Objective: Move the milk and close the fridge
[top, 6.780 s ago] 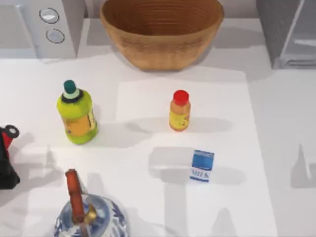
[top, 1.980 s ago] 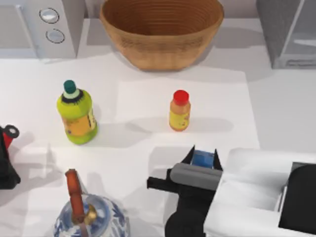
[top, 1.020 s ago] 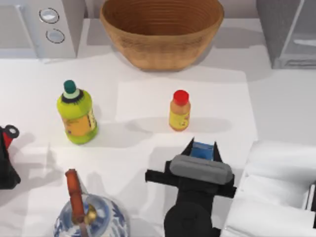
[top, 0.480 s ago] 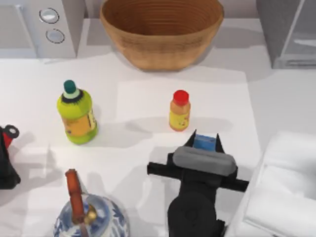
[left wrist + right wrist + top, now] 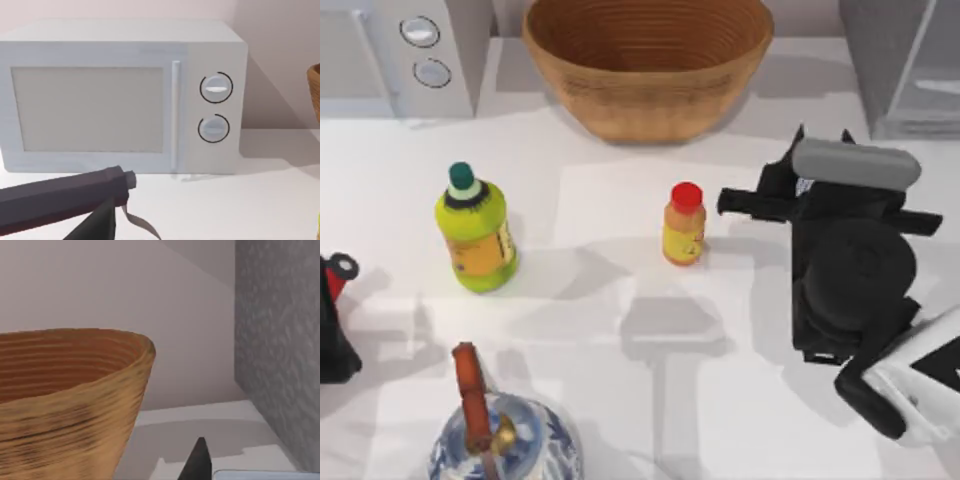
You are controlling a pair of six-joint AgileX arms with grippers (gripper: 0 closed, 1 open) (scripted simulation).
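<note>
At the far left edge of the top view, cut by the frame, a black and red thing (image 5: pixel 332 330). Behind it, in the far left corner of the table (image 5: pixel 620 400), a light grey microwave (image 5: pixel 430 50) with two round knobs. Facing this microwave, low over the table, the parked left gripper (image 5: pixel 120 192); open or closed, cannot tell.

Next to the right, a green bottle (image 5: pixel 475 235) with dark green cap, upright. Nearer the front edge, a blue and white teapot (image 5: pixel 500 445) with a red-brown handle, partly cut by the frame.

In the far middle, a big woven basket (image 5: pixel 648 60), seen also from the right wrist, close by. In front of it, well apart, the orange bottle (image 5: pixel 684 225) with red cap, upright on the table.

Just right of that bottle, the right gripper (image 5: pixel 820 150), pointing toward the far right corner. Fingers clamped on the milk (image 5: pixel 804 186): only a small blue and white part visible between them, the rest hidden under the gripper body. Held near the fridge (image 5: pixel 905 60), not touching it.

In the far right corner, the fridge itself, with grey textured side and a pale door panel farther right. Door open or closed, cannot tell.
</note>
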